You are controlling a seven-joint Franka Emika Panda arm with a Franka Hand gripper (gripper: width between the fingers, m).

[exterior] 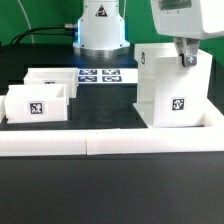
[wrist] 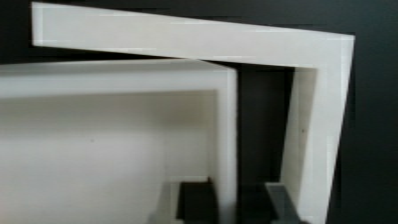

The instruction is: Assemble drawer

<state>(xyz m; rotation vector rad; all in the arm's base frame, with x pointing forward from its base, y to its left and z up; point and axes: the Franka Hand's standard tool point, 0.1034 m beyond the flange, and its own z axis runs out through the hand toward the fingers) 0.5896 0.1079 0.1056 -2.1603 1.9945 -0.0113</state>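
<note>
As seen from the exterior view, logged the drawer as three separate white parts on the black counter (exterior: pixel 105 116). Found the large housing (exterior: pixel 165 95) standing upright at the exterior view's right, square tag on the face toward the camera, just behind the long low border wall (exterior: pixel 110 146). Found both small trays at the exterior view's left, well apart from the housing. Recorded the front tray (exterior: pixel 40 104) with open top up, tag on the near wall, close behind the border wall. Recorded the rear tray (exterior: pixel 50 77) just behind the front one, partly hidden by it; touching or not, cannot tell. Noted the marker board (exterior: pixel 100 75) lying flat on the counter between rear tray and housing, in front of the robot base (exterior: pixel 98 25). Located the gripper (exterior: pixel 186 60) at the housing's top edge, toward the exterior view's right, hanging down from above. In the wrist view, saw little beyond white housing walls against black, with two dark fingers (wrist: pixel 196 205) in the foreground. Traced one thin white wall running in between the fingers, with a dark gap alongside it. Cannot tell whether clenched on that wall or merely straddling it. Both trays outside the housing, as far as visible.
</note>
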